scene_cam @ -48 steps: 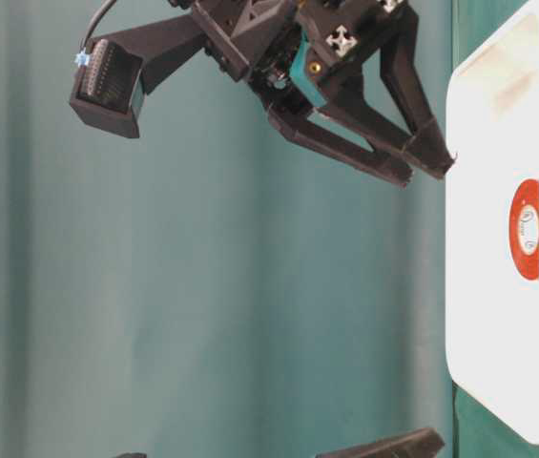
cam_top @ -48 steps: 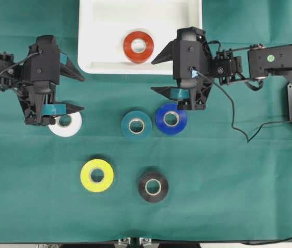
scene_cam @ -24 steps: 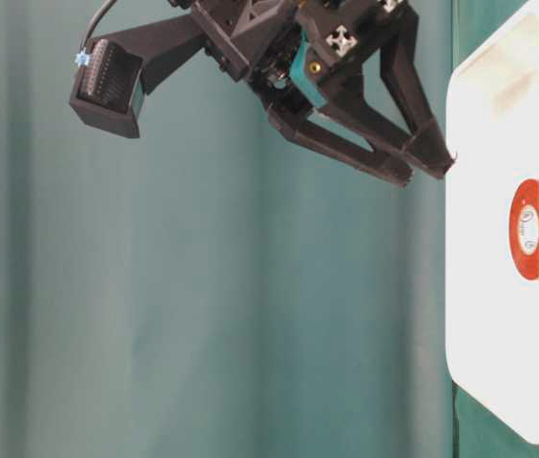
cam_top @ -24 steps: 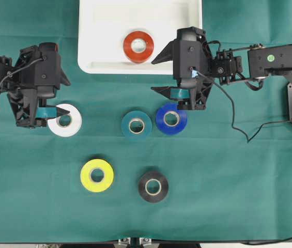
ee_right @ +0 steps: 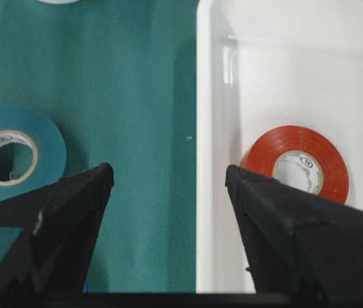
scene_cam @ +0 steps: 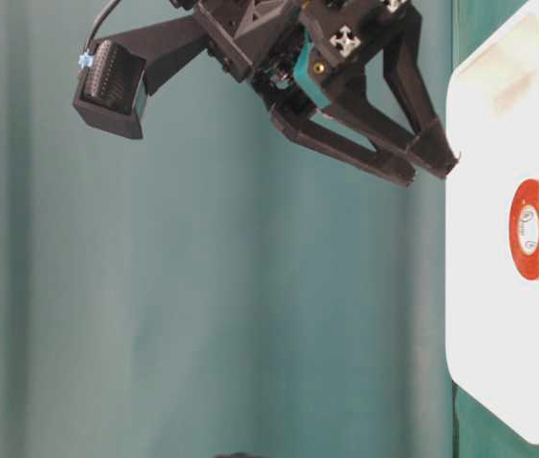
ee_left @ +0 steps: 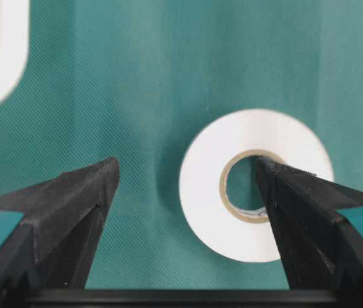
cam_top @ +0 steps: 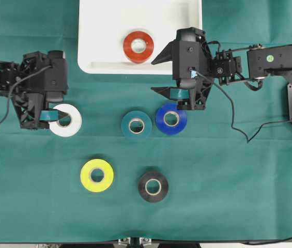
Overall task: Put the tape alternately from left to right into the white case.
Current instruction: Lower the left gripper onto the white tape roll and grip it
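The white case (cam_top: 104,51) sits at 12 o'clock on the green table (cam_top: 228,196), and the red-orange roll (cam_top: 138,46) lies flat inside it. The left claw (ee_left: 181,192) is spread wide over the white roll (ee_left: 256,184), with one finger (ee_left: 297,212) over the roll's hole and the other above the cloth beside it. The right claw (ee_right: 168,192) is spread wide too and holds nothing; it hangs at the case's edge. The teal roll (cam_top: 136,124) and blue roll (cam_top: 171,119) lie side by side in the middle. The yellow roll (cam_top: 96,175) lies at 7 o'clock and the black roll (cam_top: 153,187) at 6 o'clock.
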Robot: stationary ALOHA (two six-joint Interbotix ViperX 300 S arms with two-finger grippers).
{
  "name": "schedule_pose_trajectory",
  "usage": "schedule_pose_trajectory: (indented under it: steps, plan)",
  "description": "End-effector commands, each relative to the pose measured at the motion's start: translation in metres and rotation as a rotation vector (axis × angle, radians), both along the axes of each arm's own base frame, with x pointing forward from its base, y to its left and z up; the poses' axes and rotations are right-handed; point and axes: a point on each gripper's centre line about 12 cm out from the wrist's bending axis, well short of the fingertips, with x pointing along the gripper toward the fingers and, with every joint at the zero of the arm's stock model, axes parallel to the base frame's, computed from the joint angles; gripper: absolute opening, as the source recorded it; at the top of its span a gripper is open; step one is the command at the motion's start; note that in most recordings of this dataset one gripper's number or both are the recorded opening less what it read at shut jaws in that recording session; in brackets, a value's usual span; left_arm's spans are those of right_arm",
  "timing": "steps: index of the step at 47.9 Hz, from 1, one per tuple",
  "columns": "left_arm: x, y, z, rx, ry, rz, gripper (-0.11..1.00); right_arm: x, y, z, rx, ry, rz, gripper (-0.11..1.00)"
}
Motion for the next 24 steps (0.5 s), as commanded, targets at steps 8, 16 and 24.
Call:
schedule_pose_trajectory:
  steps: [8, 16, 24]
  plan:
    - [0.003, -0.002, -0.008, -0.002, 0.022, -0.006, 0.82, 0.001, 0.001, 0.006, -0.002, -0.018, 0.003, 0.79]
    - [0.003, -0.004, -0.008, -0.004, 0.022, -0.008, 0.82, 0.000, 0.001, 0.003, -0.001, -0.013, 0.004, 0.79]
    - [0.005, -0.009, -0.014, -0.009, 0.039, -0.019, 0.82, 0.000, 0.001, 0.003, 0.000, -0.015, 0.005, 0.79]
